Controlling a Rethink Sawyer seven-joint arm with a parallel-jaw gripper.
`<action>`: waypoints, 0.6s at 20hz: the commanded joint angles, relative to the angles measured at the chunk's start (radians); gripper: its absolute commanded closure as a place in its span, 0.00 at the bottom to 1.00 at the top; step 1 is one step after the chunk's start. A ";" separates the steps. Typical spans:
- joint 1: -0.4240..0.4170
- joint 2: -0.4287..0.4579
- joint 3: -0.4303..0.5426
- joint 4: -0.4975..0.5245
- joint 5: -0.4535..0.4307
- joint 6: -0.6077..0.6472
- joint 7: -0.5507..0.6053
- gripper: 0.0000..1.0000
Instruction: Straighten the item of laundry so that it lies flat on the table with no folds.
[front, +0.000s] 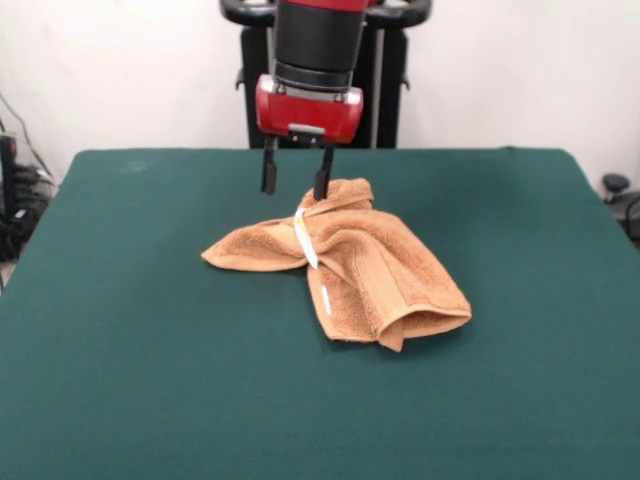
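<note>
We judge task barely begun: towel (345, 262) rumpled, folded over itself, lying mid-table (120, 380), nearer far edge, white tag (305, 238) showing. Gripper (296, 180) hangs at towel's far end, fingers apart, nothing clamped. Left: unfold layers, spread flat.

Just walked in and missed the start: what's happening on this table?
A red and black robot arm hangs its gripper just above the far end of an orange-tan towel on the green table. The fingers are apart and hold nothing. The towel is rumpled and folded over itself, with a white tag showing near the middle, so it is not yet flat.
</note>
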 joint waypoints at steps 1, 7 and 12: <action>-0.171 -0.095 0.021 -0.009 -0.610 0.054 0.334 0.00; -0.234 -0.026 0.150 -0.149 -0.592 -0.042 0.321 0.00; -0.254 -0.042 0.147 -0.215 -0.737 -0.060 0.394 0.00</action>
